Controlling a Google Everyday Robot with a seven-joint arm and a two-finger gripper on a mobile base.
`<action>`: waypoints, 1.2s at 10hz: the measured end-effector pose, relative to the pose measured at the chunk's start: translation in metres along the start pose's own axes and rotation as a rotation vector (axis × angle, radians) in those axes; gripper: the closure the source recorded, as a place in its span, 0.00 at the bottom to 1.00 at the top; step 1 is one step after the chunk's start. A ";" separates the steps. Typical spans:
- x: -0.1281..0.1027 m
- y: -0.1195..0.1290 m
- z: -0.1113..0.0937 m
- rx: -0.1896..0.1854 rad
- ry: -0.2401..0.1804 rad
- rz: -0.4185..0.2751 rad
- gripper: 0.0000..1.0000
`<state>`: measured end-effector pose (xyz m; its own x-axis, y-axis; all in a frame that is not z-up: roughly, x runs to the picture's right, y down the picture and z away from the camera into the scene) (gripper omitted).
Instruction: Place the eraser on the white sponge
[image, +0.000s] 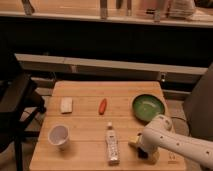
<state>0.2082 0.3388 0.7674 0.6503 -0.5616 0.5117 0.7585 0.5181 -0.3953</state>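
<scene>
The white sponge (66, 105) lies at the left of the wooden table (85, 115). A small dark block, the eraser (143, 153), shows at the table's front right, partly hidden under my arm. My gripper (138, 146) hangs low right over it at the end of the white arm (167, 140), which reaches in from the lower right. The gripper stands open, and I cannot see it lifting anything.
A white labelled bottle (112, 144) lies just left of the gripper. A white cup (58, 136) stands at the front left, a red-orange oblong thing (102, 106) lies mid-table, and a green bowl (149, 107) sits at the right. A dark chair (17, 107) stands left of the table.
</scene>
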 end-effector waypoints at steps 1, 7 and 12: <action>-0.001 0.001 0.003 0.000 -0.003 0.000 0.20; -0.002 0.002 0.001 0.000 -0.007 -0.001 0.20; -0.003 0.003 -0.001 0.000 -0.010 -0.003 0.20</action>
<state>0.2089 0.3416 0.7642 0.6475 -0.5567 0.5204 0.7605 0.5162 -0.3939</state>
